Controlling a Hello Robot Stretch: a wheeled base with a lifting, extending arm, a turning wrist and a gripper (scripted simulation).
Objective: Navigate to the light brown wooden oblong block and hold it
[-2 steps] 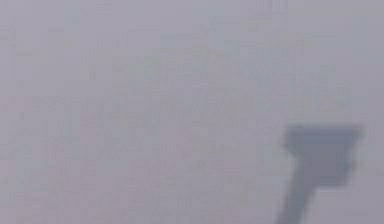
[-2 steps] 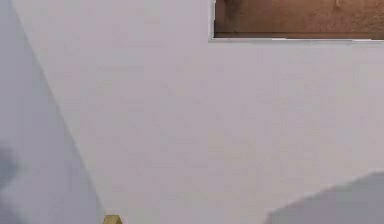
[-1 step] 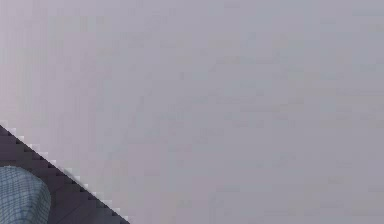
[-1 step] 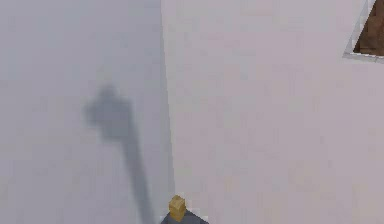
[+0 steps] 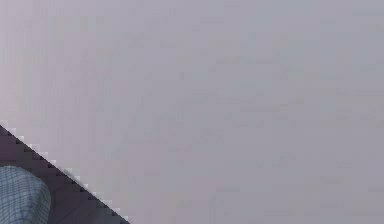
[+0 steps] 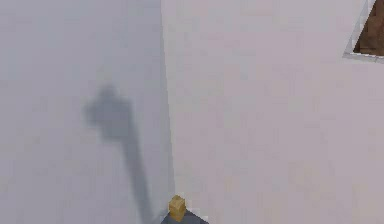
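By my judgement the step in hand is the search. The forward view faces a bare wall (image 5: 220, 90) at close range, with a wedge of dark floor (image 5: 78, 205) and a blue-grey checked thing (image 5: 20, 195) in its lower left; so the base should turn in place, slowly, away from the wall until open room lies ahead, and drive only then; the arm should not reach out before the block is found. In the arm side view two walls meet at a corner (image 6: 165, 100); a brown framed thing (image 6: 372, 28) sits at the top right; at the bottom edge a small yellowish thing (image 6: 177, 206) stands on a grey-blue surface (image 6: 192, 219). It may be the block, though it is too small to tell; it deserves a closer look first. The arm's pose and the gripper's state I cannot tell.
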